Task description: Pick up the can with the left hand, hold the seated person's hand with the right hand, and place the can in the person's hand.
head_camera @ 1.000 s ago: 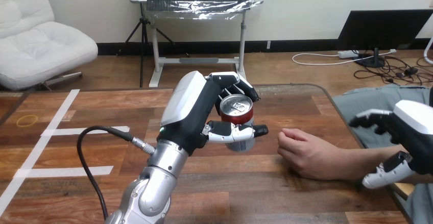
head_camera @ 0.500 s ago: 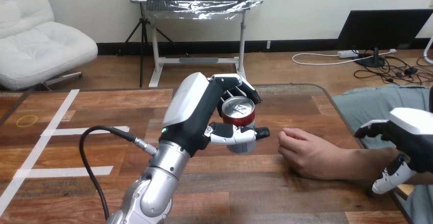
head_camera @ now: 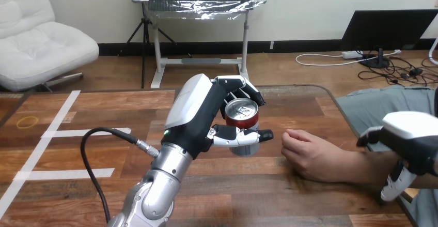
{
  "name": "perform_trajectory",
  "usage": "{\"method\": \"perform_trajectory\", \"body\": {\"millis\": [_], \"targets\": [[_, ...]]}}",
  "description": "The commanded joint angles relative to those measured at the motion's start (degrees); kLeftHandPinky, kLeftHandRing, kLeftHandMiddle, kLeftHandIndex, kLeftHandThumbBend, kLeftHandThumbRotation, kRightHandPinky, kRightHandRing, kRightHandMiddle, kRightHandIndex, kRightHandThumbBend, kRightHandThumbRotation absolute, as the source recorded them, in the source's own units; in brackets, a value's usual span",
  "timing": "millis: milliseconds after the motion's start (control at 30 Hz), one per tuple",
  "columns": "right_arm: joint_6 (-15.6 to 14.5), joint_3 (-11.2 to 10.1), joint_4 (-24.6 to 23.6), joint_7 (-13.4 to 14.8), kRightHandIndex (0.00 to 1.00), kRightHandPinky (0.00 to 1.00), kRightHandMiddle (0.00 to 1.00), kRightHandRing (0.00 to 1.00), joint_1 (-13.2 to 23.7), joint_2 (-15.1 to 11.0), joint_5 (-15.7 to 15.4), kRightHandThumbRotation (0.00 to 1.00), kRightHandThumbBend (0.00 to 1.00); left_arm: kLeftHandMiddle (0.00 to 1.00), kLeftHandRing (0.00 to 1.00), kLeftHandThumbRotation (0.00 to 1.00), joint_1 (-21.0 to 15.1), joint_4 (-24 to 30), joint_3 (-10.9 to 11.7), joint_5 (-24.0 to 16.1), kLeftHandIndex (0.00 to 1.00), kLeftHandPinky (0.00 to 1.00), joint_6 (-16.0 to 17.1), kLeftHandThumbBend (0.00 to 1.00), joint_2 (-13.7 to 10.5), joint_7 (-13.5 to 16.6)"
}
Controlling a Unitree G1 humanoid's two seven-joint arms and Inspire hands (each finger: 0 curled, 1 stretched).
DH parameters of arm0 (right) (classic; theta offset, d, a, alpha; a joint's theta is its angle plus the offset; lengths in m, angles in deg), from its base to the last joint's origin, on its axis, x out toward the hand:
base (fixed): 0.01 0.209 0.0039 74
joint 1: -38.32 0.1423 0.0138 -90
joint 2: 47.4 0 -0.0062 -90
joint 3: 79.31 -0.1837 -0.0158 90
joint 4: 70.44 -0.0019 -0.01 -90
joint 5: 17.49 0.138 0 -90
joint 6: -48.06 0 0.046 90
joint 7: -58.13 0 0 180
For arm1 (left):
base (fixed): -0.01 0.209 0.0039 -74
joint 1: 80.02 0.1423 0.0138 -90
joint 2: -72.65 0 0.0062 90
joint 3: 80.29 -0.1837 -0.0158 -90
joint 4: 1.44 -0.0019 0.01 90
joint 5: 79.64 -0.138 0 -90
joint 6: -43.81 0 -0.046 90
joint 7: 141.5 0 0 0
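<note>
Plainly, the left hand (head_camera: 199,112) has its fingers curled round the upright can (head_camera: 241,115), held above the desk (head_camera: 103,110). At the can's 4 o'clock the person's hand (head_camera: 310,154) rests on the desk. The right hand (head_camera: 413,143), fingers loosely spread, hangs over that forearm.

Glossy metal can (head_camera: 240,114), varnished wooden table (head_camera: 289,191)

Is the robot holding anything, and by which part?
Its left hand grips the red-and-silver metal can round its side. The right hand over the person's forearm does not grip it.
</note>
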Motion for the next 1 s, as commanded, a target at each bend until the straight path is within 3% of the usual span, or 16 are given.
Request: {"method": "perform_trajectory", "body": {"millis": [0,333,967], "targets": [[2.2,1.6,2.9,1.5,0.83,0.82,0.87,0.86,5.5,-2.3,-1.7,0.03,0.85,0.46,0.39,0.0,-3.7,4.0,0.5,0.7,0.49,0.34,0.4,0.63,-0.1,0.1],[4.1,3.9,7.3,2.0,0.83,0.82,0.87,0.86,8.4,-1.4,-4.2,0.06,0.84,0.47,0.4,0.0,-3.5,3.7,0.7,1.1,0.49,0.35,0.8,0.62,-0.4,0.1],[2.8,8.9,13.7,2.0,0.86,0.86,0.89,0.89,13.5,0.8,-8.9,0.13,0.8,0.47,0.4,0.0,-3.2,4.1,0.9,1.1,0.5,0.34,0.6,0.61,-0.8,-0.1]]}}
